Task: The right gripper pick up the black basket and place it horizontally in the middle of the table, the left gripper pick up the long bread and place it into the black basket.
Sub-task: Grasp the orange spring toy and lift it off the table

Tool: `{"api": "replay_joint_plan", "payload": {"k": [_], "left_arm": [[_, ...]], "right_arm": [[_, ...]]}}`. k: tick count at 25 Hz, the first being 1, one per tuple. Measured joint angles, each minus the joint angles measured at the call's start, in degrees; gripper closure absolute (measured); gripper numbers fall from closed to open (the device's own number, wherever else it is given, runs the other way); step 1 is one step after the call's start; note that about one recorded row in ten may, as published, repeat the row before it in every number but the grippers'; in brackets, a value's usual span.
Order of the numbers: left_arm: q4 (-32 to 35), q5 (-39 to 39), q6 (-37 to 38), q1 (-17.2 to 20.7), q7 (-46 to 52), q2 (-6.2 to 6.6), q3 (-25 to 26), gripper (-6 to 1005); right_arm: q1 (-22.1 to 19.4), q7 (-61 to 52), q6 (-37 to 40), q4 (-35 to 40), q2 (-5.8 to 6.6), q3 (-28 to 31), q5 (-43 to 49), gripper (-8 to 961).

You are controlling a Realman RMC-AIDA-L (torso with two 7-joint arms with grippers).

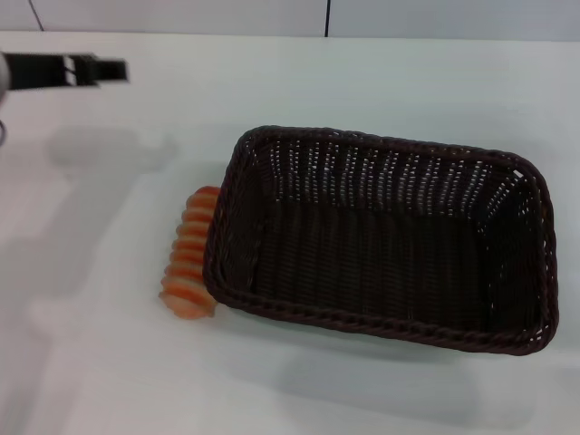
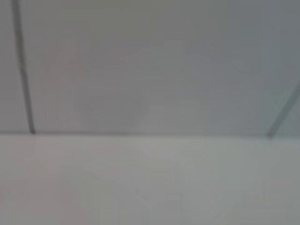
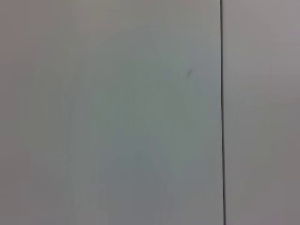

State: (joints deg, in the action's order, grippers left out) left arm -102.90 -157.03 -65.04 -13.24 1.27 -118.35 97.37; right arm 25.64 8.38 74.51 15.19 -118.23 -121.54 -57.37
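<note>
White table [image 1: 109,362] carries the black basket [image 1: 381,240], lying lengthwise near the middle, so I judge that step done. Long bread [image 1: 188,263] touches its left wall, unpicked. My left hand [image 1: 95,70] hovers far left, apparently closed and empty; the right hand is out of view.

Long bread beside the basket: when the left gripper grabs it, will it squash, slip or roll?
The long bread looks ridged crosswise, so fingers probably catch rather than slip. It appears soft and may dent. Lying against the black basket, it seems unlikely to roll that way.
</note>
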Motion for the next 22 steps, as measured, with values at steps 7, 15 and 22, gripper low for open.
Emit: {"api": "replay_joint_plan", "payload": {"k": [7, 15, 22], "left_arm": [[4.02, -0.58, -6.38, -3.87, 3.35, -0.06, -0.27, 137], [6.54, -0.43, -17.5, -8.41, 5.2, 0.16, -0.37, 138], [8.43, -0.08, -23.03, -11.01, 5.57, 0.09, -0.95, 138]], "right_arm": [[3.69, -5.48, -1.61, -4.17, 1.86, 0.15, 0.0, 592], [4.88, -5.83, -1.76, -4.61, 2.61, 0.11, 0.0, 590], [5.62, -5.87, -1.76, -4.63, 2.73, 0.08, 0.0, 591]]}}
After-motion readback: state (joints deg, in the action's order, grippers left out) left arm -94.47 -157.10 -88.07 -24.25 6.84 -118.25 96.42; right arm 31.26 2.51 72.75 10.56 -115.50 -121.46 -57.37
